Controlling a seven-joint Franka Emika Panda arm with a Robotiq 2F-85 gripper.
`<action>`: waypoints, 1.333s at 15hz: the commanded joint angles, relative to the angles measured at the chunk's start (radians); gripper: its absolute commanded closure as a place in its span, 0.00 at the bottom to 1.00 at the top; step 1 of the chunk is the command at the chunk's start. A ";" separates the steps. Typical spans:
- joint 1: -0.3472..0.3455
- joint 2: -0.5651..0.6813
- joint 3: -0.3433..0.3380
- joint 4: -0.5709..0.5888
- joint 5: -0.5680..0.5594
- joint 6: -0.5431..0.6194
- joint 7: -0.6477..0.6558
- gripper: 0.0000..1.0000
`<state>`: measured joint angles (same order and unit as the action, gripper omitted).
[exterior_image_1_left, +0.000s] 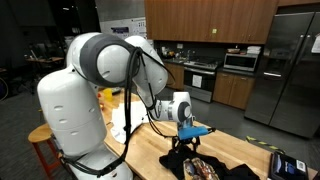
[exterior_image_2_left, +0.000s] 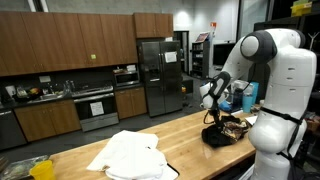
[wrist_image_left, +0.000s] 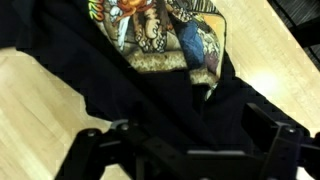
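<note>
A black garment (wrist_image_left: 150, 100) with a colourful printed panel (wrist_image_left: 165, 35) lies crumpled on the wooden counter (wrist_image_left: 40, 95). My gripper (wrist_image_left: 180, 140) hangs just above it, open, its two dark fingers (wrist_image_left: 268, 130) spread wide over the black cloth with nothing between them. The fingertips do not touch the cloth. In both exterior views the garment (exterior_image_1_left: 205, 166) (exterior_image_2_left: 226, 133) sits near the counter's end, and the gripper (exterior_image_1_left: 186, 140) (exterior_image_2_left: 213, 118) points down at it.
A white cloth (exterior_image_2_left: 130, 155) lies heaped further along the counter (exterior_image_2_left: 190, 135). A dark device (exterior_image_1_left: 286, 164) rests near the counter's corner. A wooden stool (exterior_image_1_left: 44, 140) stands beside the robot base. Kitchen cabinets and a steel fridge (exterior_image_2_left: 160, 70) line the back.
</note>
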<state>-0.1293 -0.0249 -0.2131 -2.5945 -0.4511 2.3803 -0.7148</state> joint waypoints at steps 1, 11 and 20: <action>-0.023 0.037 0.009 -0.002 -0.069 0.029 0.039 0.26; 0.012 -0.067 0.067 0.065 0.140 -0.101 0.192 0.91; 0.081 -0.161 0.120 0.159 0.330 -0.343 0.257 0.86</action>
<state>-0.0535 -0.1865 -0.0887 -2.4364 -0.1203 2.0384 -0.4585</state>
